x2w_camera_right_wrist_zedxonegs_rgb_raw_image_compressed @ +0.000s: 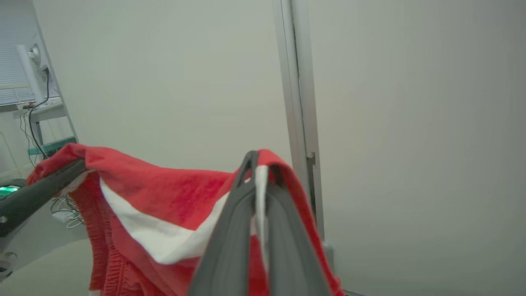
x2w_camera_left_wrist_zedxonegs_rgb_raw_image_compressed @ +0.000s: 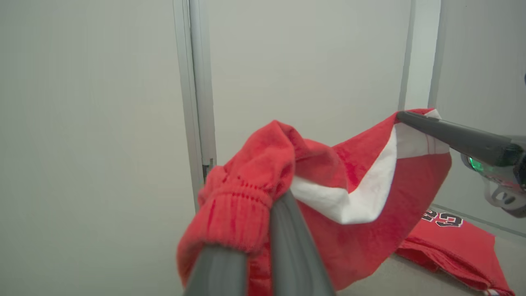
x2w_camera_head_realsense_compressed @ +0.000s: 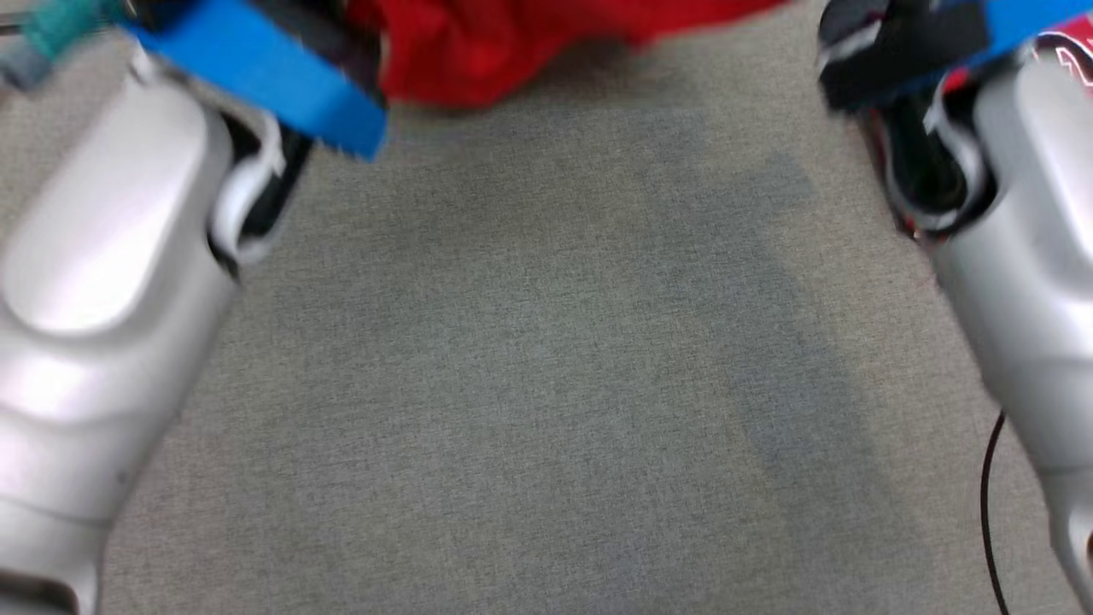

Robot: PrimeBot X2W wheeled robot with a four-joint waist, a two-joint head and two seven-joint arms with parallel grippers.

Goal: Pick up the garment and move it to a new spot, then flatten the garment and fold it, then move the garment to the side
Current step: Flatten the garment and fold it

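The garment [x2w_camera_head_realsense_compressed: 478, 43] is red with a white stripe, and it hangs lifted between my two grippers at the far edge of the head view. In the left wrist view my left gripper [x2w_camera_left_wrist_zedxonegs_rgb_raw_image_compressed: 276, 200] is shut on the garment's [x2w_camera_left_wrist_zedxonegs_rgb_raw_image_compressed: 361, 242] ribbed red waistband. The right gripper [x2w_camera_left_wrist_zedxonegs_rgb_raw_image_compressed: 404, 117] pinches the white-striped edge at the right of that view. A separate printed red jersey rests on the table at the lower right. In the right wrist view my right gripper [x2w_camera_right_wrist_zedxonegs_rgb_raw_image_compressed: 253, 159] is shut on the garment's [x2w_camera_right_wrist_zedxonegs_rgb_raw_image_compressed: 164, 197] edge, and the left gripper's finger [x2w_camera_right_wrist_zedxonegs_rgb_raw_image_compressed: 45, 187] holds the far corner.
A grey fabric-covered table [x2w_camera_head_realsense_compressed: 546, 384] spreads between my two pale forearms [x2w_camera_head_realsense_compressed: 111, 256]. A black cable [x2w_camera_head_realsense_compressed: 990, 512] hangs by the right arm. Pale wall panels with a metal post [x2w_camera_left_wrist_zedxonegs_rgb_raw_image_compressed: 197, 102] stand behind. A desk with a monitor [x2w_camera_right_wrist_zedxonegs_rgb_raw_image_compressed: 31, 70] is off to the side.
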